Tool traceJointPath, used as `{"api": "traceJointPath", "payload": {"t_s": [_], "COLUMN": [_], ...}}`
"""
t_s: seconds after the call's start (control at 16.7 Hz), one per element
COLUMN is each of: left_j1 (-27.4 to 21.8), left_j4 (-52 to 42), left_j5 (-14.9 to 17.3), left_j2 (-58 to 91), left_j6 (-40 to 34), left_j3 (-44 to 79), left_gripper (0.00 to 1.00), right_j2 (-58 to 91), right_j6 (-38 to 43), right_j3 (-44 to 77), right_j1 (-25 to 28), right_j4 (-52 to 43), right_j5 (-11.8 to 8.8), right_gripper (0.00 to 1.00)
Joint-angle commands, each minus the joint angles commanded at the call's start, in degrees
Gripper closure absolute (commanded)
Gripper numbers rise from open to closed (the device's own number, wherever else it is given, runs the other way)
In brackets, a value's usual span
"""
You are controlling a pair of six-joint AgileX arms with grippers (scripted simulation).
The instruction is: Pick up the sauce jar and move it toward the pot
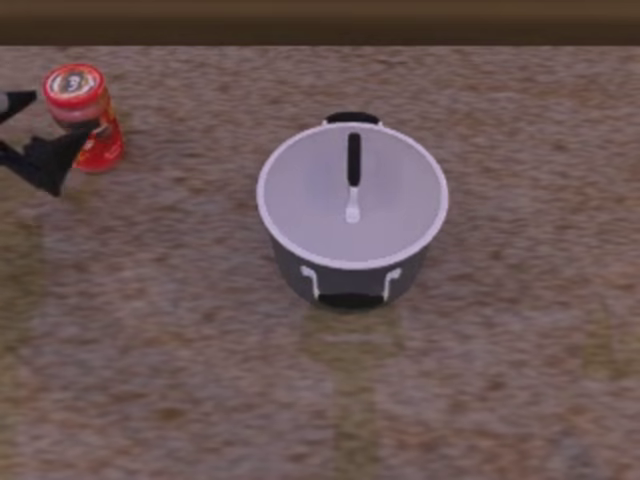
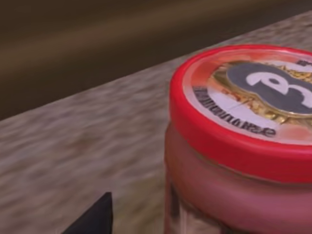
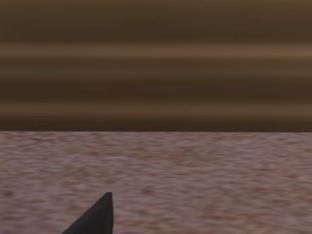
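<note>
The sauce jar, with a red lid bearing a white round mark and a red label, stands at the table's far left near the back edge. My left gripper reaches in from the left edge, open, its two dark fingers on either side of the jar's left flank. In the left wrist view the jar looms close, and a gap of table shows between it and the one visible fingertip. The pot, dark grey with a pale lid and black bar handle, sits at the middle, well right of the jar.
The table's dark back edge runs just behind the jar. The right arm is outside the top view; its wrist view shows one dark fingertip over bare mottled tabletop and the back wall.
</note>
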Motion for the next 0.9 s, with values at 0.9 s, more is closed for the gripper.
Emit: {"api": "traceJointPath", "payload": {"t_s": [0.9], "left_j1": [-3.8], "left_j4": [1.0], "left_j5": [-2.4], "left_j2": [8.0], "left_j6": [-2.1], "left_j3": [8.6], "left_gripper": [0.0], "right_j2": [0.0], "right_j6": [0.0], "right_j3": [0.0], "right_j1": [0.0], "right_j4": [0.0], "right_j5": [0.0], "right_gripper": [0.0]}}
